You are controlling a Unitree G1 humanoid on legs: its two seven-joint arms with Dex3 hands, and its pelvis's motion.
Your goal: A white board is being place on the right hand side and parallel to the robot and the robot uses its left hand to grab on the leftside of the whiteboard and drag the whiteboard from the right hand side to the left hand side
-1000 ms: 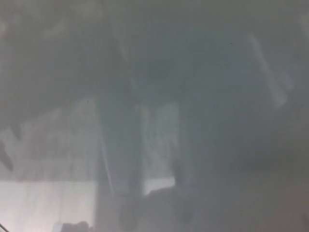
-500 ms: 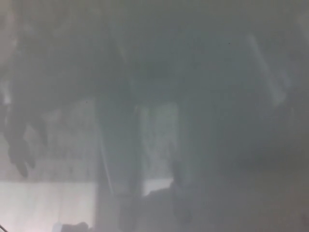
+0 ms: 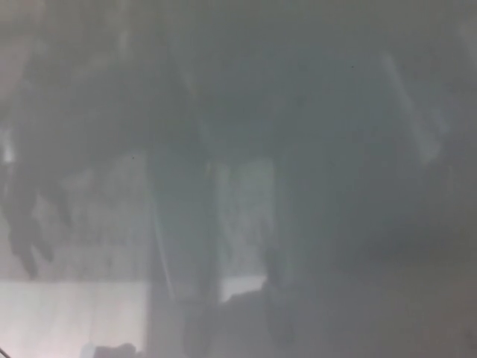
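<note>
Single head cam, downward view, heavily fogged.
Only one view was supplied, so no overlap to report. It looked down from the robot's head, but grey haze blurred nearly everything. A dark, finger-like shape hung at far left; pale vertical bands sat well right of it.

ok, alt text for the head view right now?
Heavily fogged, blurred grey frame; nothing can be identified with confidence. A dark shape hangs at the left edge, pale patches sit lower left and centre, and a faint light streak slants at upper right. No whiteboard or hand is recognisable.
</note>
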